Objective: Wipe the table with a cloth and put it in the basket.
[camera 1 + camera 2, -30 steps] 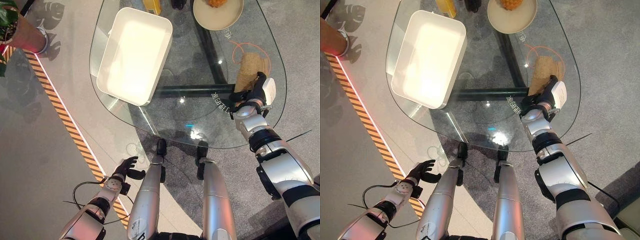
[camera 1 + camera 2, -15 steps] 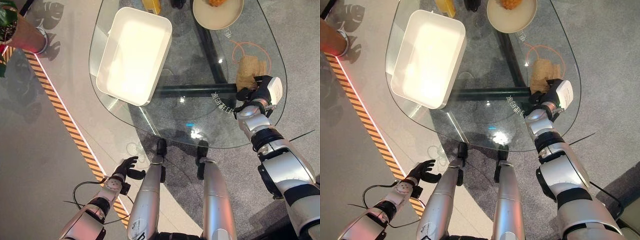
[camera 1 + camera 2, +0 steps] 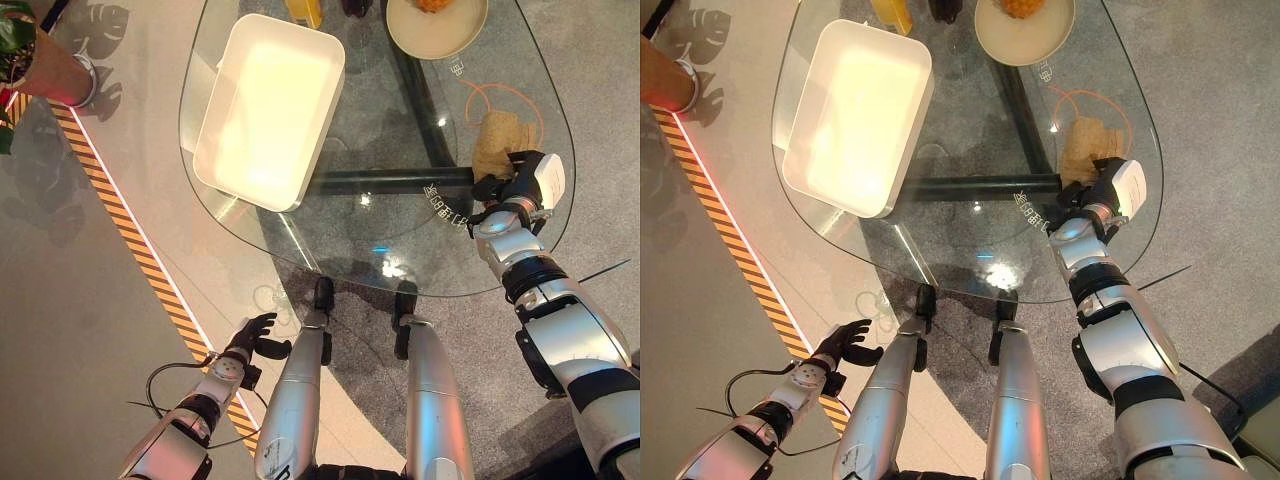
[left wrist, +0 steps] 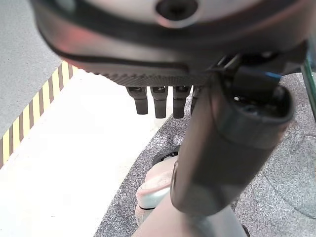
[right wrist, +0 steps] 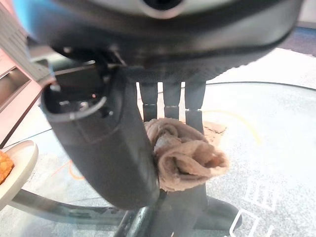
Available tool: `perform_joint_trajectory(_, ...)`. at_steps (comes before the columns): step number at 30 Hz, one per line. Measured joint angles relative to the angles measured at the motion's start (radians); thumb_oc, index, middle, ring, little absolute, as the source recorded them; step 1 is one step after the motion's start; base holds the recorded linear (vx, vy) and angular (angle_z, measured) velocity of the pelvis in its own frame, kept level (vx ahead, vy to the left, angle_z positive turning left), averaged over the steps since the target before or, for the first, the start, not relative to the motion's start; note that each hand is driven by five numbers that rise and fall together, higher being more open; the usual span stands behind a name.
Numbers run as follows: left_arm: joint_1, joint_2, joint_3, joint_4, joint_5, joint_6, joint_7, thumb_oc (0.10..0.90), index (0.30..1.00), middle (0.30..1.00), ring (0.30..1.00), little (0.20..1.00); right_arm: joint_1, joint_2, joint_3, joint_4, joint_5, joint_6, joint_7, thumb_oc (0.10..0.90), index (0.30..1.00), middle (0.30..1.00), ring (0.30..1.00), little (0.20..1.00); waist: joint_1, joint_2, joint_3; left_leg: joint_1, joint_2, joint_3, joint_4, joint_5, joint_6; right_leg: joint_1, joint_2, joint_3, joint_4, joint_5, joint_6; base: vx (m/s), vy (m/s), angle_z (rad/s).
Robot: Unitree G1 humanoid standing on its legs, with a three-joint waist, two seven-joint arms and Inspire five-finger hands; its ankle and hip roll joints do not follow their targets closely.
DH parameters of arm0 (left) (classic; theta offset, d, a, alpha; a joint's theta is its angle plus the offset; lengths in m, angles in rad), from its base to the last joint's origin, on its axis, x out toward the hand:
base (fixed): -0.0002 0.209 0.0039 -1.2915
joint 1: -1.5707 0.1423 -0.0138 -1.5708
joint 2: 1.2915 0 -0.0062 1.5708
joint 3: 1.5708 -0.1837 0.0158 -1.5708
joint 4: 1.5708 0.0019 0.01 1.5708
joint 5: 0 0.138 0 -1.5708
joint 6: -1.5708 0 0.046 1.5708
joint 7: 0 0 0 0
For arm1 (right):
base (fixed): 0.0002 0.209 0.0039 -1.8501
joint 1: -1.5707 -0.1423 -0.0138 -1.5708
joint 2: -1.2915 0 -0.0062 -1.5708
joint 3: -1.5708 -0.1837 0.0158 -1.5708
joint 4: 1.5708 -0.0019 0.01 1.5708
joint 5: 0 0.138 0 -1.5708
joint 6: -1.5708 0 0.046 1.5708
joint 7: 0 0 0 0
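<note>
Right hand (image 3: 512,180) grips bunched cloth (image 3: 494,140) on table (image 3: 400,200); basket (image 3: 268,110) lies far left; left hand (image 3: 252,337) hangs relaxed, empty.

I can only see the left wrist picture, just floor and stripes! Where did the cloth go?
Observer: The tan cloth is bunched up in the right hand, pinched between thumb and fingers, at the right side of the glass table.
Child: Is there a basket for it?
Observer: A white rectangular basket sits on the table's left part, with nothing in it.
Child: What's my hand doing?
Observer: The left hand hangs low beside the table, over the floor near the striped tape, holding nothing.
</note>
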Motion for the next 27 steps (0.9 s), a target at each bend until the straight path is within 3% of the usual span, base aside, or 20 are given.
perform_joint_trajectory(10,0.0,0.0,0.003,-0.002,0.0,0.001,0.0,0.8,0.9,0.9,0.9,0.9,0.001,-0.016,0.058,-0.03,-0.048,0.0,0.046,0.1,0.3,0.3,0.3,0.2,-0.006,0.002,0.001,-0.005,0.001,-0.001,-0.002,0.0,0.0,-0.005,0.002,-0.001,-0.005,0.0,0.001,0.0,0.0,0.0)
perform_joint_trajectory(27,0.0,0.001,0.004,-0.013,0.001,0.021,0.005,0.8,0.9,0.9,0.9,0.9,0.008,-0.052,0.172,-0.146,-0.256,0.007,0.179,0.1,0.3,0.3,0.3,0.2,-0.009,0.007,0.0,-0.013,0.011,-0.004,-0.021,0.013,-0.014,-0.021,0.005,-0.005,-0.008,0.002,-0.004,0.0,0.0,0.0)
